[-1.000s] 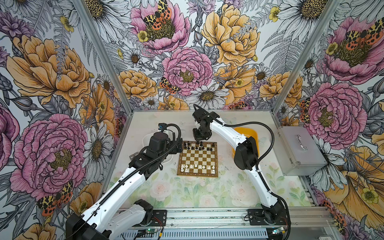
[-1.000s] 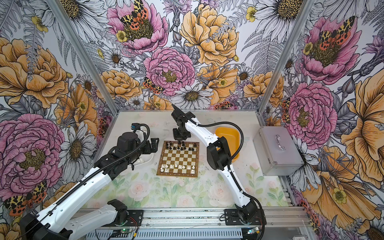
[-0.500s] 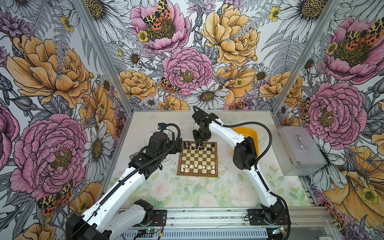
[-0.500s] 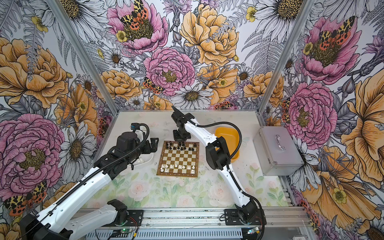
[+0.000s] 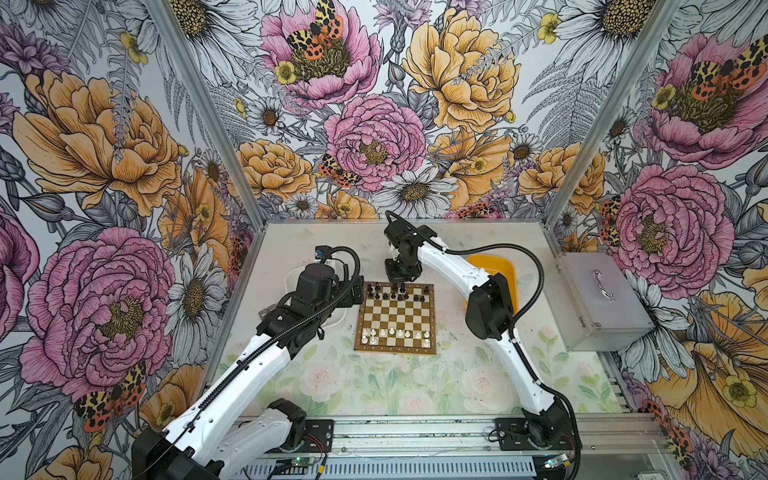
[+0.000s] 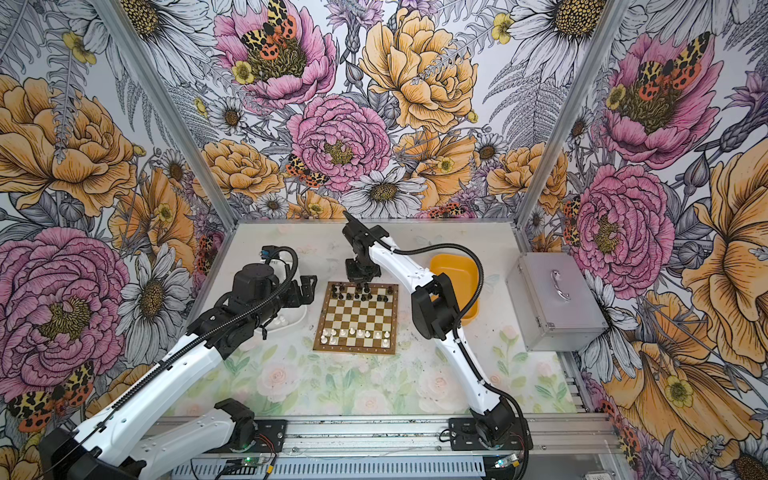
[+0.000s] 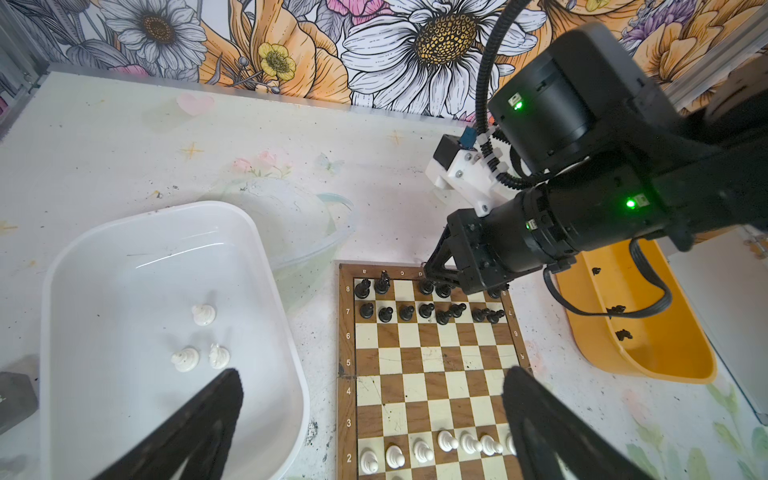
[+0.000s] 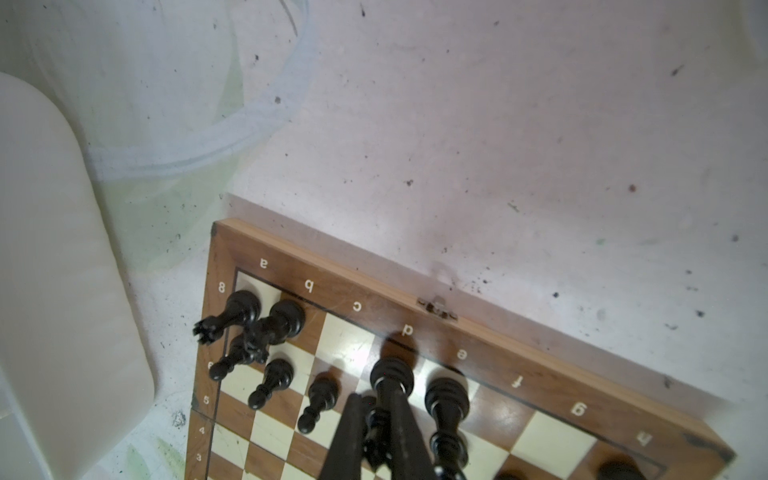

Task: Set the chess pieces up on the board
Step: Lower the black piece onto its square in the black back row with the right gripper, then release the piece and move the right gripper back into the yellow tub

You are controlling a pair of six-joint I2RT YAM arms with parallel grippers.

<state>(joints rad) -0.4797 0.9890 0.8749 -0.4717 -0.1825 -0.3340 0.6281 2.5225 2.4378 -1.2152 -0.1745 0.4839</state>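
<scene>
Virtually unchanged vs. prior frame: R gripper (image 8: pixel 376 405) stays clamped on glossy, lathe-turned black piece (image 8: pixel 390 372) on wood-framed checkered board (image 8: pixel 357 306); L gripper (image 7: pixel 374 382) splayed wide.

board (image 7: pixel 347 376) border, letters a–g, numbers 2–8

Barely anything moved here. The right arm (image 5: pixel 453 266) slid a hair to the left, elbow included, so the right gripper (image 5: pixel 401 280), pinching a black piece (image 8: pixel 392 374), sits slightly further left over the board (image 5: pixel 397 318)'s far row.
</scene>
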